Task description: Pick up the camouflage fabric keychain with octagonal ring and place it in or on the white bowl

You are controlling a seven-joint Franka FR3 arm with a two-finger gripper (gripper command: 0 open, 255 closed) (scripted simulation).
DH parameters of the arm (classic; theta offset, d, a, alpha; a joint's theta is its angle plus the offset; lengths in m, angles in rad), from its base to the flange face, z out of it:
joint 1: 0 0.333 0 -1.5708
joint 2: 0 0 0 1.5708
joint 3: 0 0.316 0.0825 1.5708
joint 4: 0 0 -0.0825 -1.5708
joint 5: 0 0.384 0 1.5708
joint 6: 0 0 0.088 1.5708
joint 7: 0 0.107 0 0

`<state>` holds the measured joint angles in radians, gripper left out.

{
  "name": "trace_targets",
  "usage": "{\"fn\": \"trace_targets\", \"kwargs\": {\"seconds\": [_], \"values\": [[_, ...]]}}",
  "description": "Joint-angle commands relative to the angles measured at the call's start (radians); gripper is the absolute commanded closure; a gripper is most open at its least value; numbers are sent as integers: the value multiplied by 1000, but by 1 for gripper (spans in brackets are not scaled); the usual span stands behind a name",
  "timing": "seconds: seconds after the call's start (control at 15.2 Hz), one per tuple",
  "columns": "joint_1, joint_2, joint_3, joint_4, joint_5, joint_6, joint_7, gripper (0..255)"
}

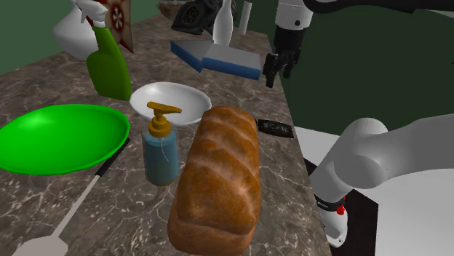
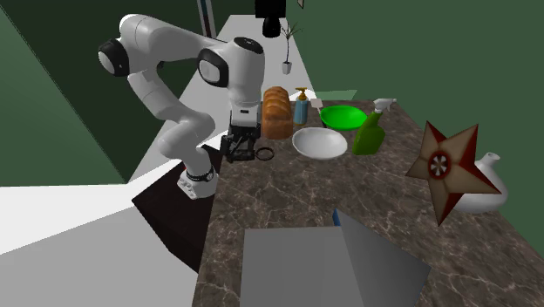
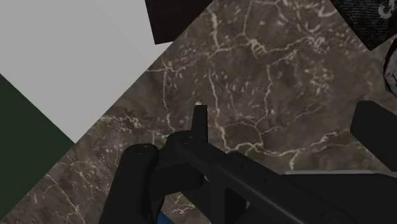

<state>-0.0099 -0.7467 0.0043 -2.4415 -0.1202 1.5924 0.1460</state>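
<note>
Shoulder view, left to right.

- Green bowl [image 1: 58,138] at the near left of the stone counter [image 1: 287,189]: nothing in it.
- Green spray bottle [image 1: 109,67] stands behind it.
- White bowl [image 1: 169,102] is mid-counter and has nothing in it. A soap pump bottle [image 1: 160,149] stands just in front of it.
- Bread loaf [image 1: 218,182] lies lengthwise, its far end near the white bowl's rim.
- Keychain [image 1: 275,129]: a dark fabric strap with pale lettering, flat on the counter. It is just beside the loaf's far end, at the counter edge on the stand's side. Its long axis runs roughly across this view. In the second exterior view its ring [image 2: 264,154] lies at the end nearer the white bowl.
- Gripper [image 1: 279,73]: raised over the counter edge, fingers pointing down. The fingers stand apart with nothing between them.

Key relation: in the wrist view the strap sits off to one side of the fingers, not between them. Judgement: the hand needs a sideways shift over the strap and then a descent, with the fingers closing across the strap's narrow width.

The bowl lies past the loaf's end from the keychain, so the carry looks short. Risk, as I judge it: brushing the loaf on the way.
</note>
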Motion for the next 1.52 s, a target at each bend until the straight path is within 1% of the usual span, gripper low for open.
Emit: {"fn": "trace_targets", "kwargs": {"seconds": [0.0,0.66,0.73,1.19,1.45], "values": [[0,0,0,0,0,0,0,0],[213,-11,88,-147,140,65,-146,0],[214,-11,88,-148,140,65,-146,0],[216,-22,89,-255,143,161,-147,0],[216,-22,89,-255,143,161,-147,0]]}}
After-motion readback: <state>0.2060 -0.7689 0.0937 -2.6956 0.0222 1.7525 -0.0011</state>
